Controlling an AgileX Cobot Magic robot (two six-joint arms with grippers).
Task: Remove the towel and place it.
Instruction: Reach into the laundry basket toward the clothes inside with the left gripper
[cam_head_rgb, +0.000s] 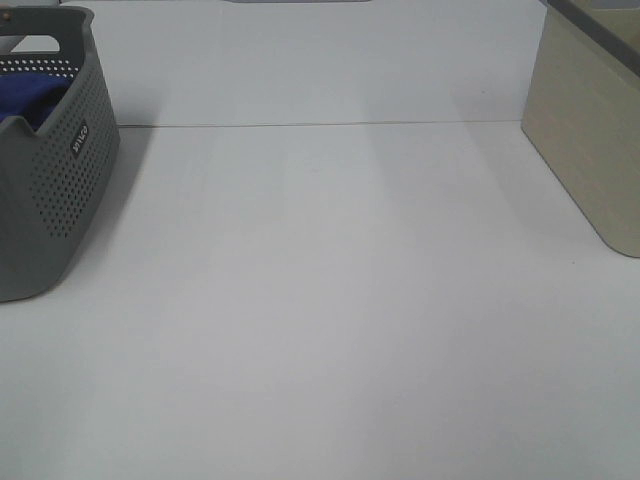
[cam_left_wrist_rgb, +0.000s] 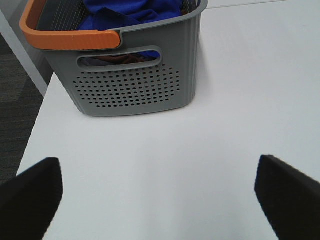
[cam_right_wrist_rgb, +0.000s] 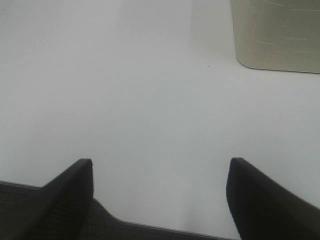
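Observation:
The royal-blue towel (cam_head_rgb: 28, 98) lies bunched inside a grey perforated basket (cam_head_rgb: 60, 190) at the far left of the table. In the left wrist view the towel (cam_left_wrist_rgb: 132, 12) fills the basket (cam_left_wrist_rgb: 135, 85), which has an orange handle (cam_left_wrist_rgb: 70, 37). My left gripper (cam_left_wrist_rgb: 157, 192) is open and empty, well short of the basket over bare table. My right gripper (cam_right_wrist_rgb: 160, 195) is open and empty near the table's front edge. Neither arm shows in the exterior high view.
A beige bin (cam_head_rgb: 590, 130) stands at the right side of the table and also shows in the right wrist view (cam_right_wrist_rgb: 277, 35). The white table (cam_head_rgb: 330, 300) lies between basket and bin. The table's left edge and dark floor (cam_left_wrist_rgb: 15, 100) show beside the basket.

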